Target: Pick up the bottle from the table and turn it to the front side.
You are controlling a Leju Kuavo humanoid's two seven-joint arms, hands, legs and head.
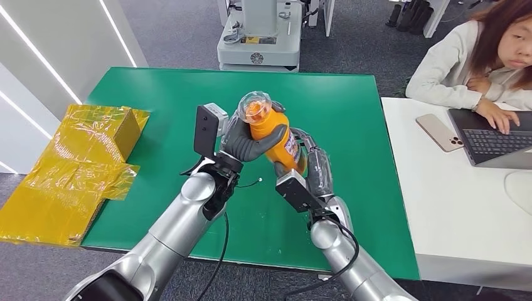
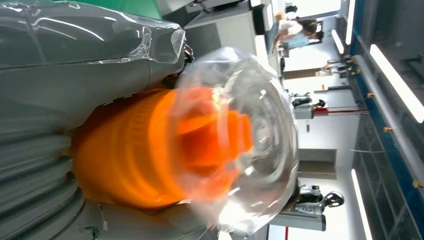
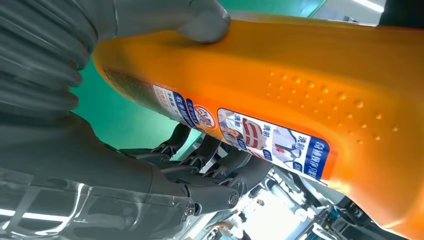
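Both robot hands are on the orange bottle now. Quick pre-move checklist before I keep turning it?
1. Bottle lifted off the green table: ok.
2. Left robot hand grips the upper body below the clear cap: ok.
3. Right robot hand holds the lower body: ok.
4. Cap seated: ok.
5. Front side faces forward: cannot tell; a printed label faces the right wrist camera.
6. Yellow box away from the arms: ok.

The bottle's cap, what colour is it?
The cap is clear plastic over an orange nozzle, on the orange bottle; the left wrist view shows it best.
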